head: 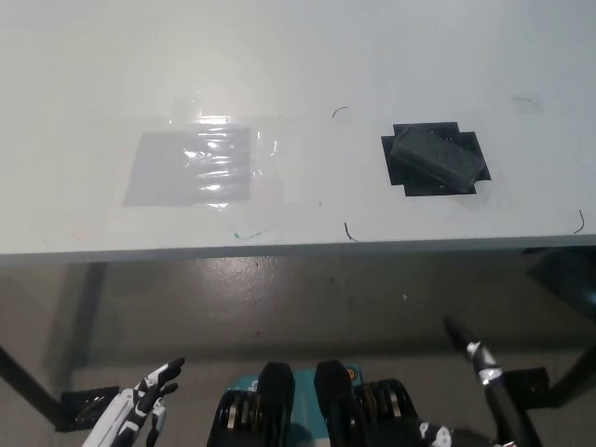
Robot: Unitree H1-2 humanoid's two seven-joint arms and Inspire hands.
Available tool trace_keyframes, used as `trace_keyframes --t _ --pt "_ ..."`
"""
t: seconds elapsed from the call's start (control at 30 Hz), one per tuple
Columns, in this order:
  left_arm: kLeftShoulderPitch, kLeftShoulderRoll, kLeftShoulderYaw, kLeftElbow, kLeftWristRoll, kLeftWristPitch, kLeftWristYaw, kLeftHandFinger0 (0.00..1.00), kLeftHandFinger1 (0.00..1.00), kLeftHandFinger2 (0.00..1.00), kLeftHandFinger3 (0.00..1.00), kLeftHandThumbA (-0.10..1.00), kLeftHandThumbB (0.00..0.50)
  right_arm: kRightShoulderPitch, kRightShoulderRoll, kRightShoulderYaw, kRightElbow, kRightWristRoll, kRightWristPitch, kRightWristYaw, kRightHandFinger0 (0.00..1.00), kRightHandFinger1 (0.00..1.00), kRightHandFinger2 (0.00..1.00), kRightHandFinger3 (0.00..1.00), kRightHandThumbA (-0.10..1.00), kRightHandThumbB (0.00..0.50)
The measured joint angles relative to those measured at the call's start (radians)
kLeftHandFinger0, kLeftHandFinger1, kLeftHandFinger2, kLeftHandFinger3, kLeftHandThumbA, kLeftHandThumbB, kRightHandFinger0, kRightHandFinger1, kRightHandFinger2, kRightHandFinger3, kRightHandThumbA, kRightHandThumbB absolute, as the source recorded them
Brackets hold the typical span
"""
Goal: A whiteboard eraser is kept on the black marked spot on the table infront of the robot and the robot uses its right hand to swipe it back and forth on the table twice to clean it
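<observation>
A dark grey whiteboard eraser [438, 155] lies tilted on the black marked spot [463, 183] on the white table [298, 84], right of centre. My black right hand [480, 358] is low at the bottom right, below the table's front edge and well apart from the eraser; only a thin part of it shows. My white left hand [149, 400] rests at the bottom left, also below the table edge, fingers apart and holding nothing.
A glossy clear taped patch [197, 166] lies on the table left of centre. Small pen marks [349, 233] dot the surface near the front edge [279, 250]. Table legs and grey floor [279, 298] show below.
</observation>
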Motion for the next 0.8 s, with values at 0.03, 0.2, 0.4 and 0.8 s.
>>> trace_keyframes --t 0.03,0.2,0.4,0.8 --pt "0.001 0.0 0.0 0.0 -0.001 0.0 -0.002 1.0 1.0 1.0 1.0 0.95 0.376 0.003 0.0 -0.007 -0.038 -0.007 0.007 0.0 1.0 1.0 1.0 1.0 1.0 0.36" --pt "0.003 0.0 0.0 0.0 -0.005 0.004 -0.005 1.0 1.0 1.0 1.0 0.92 0.38 -0.03 -0.002 -0.069 -0.235 -0.064 0.075 0.004 1.0 1.0 1.0 1.0 1.0 0.3" --pt "0.003 0.0 0.0 0.001 -0.006 0.006 -0.006 1.0 1.0 1.0 1.0 0.96 0.4 -0.234 -0.062 -0.117 -0.344 -0.116 0.207 0.044 1.0 1.0 1.0 1.0 0.96 0.365" --pt "0.004 0.0 0.0 0.006 -0.006 0.006 -0.006 1.0 1.0 1.0 1.0 0.98 0.433 -0.791 -0.219 -0.085 -0.107 -0.193 0.43 0.154 1.0 1.0 1.0 1.0 1.0 0.411"
